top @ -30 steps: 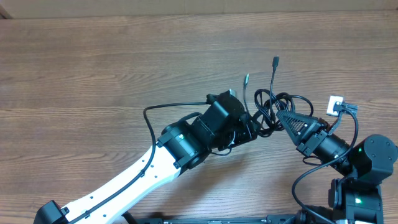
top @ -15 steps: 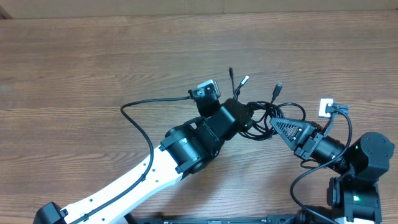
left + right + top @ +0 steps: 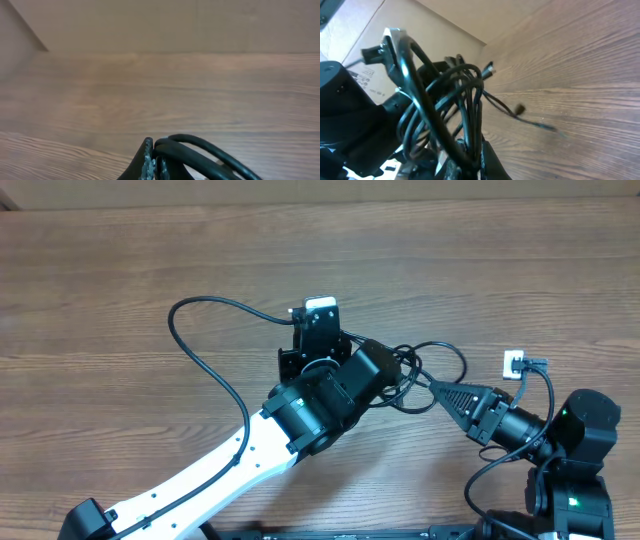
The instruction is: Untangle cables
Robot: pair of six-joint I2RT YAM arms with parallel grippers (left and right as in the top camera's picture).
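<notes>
cables sit knotted, pinched by left gripper and right gripper.

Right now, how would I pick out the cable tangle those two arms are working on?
Above the wooden table, look right of centre, where the left gripper and the right gripper meet. The cables are the thin black loops bunched between them, unlike the thicker single lead arcing away leftward.
</notes>
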